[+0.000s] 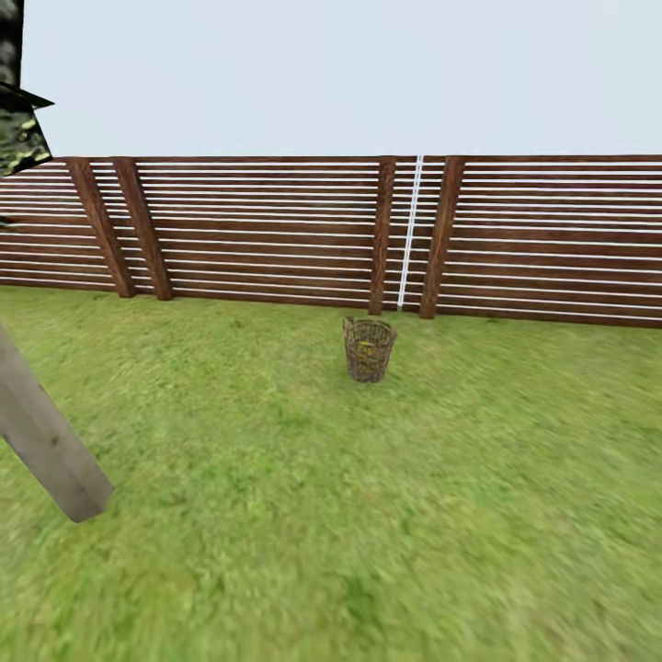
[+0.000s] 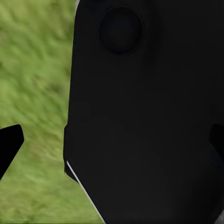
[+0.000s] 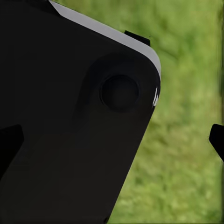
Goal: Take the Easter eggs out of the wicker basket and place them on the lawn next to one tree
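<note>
Wicker basket (image 1: 369, 348) stands upright on lawn (image 1: 386, 515) near fence (image 1: 276, 230), open grass all round. Yellow inside, eggs indistinct. Wooden post cropped at left. Left gripper (image 2: 112, 144) and right gripper (image 3: 112, 140): fingertips apart, holding nothing.

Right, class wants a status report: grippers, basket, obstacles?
Both grippers open, empty. Wicker basket upright on lawn by fence, something yellow inside. Path ahead unobstructed.
</note>
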Controlling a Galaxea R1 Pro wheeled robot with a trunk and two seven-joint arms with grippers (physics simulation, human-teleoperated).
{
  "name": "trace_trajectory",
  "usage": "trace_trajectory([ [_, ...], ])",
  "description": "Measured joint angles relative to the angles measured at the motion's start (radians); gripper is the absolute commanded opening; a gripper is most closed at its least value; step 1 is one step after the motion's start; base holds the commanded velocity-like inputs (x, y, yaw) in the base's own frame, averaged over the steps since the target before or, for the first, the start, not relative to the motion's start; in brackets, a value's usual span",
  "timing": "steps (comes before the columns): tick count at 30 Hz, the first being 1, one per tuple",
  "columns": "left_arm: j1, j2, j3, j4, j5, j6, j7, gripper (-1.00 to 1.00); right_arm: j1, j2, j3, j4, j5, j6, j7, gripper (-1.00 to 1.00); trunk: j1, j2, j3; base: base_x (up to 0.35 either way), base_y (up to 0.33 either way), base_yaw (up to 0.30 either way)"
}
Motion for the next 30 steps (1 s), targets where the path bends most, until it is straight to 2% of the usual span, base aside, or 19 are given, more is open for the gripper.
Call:
trace_trajectory([
  [30, 0.000, 0.000, 0.000, 0.000, 0.000, 0.000, 0.001, 1.00, 0.000, 0.000, 0.000, 0.000, 0.001, 0.000, 0.000, 1.00, 0.000, 0.000, 0.000, 0.327, 0.000, 0.000],
])
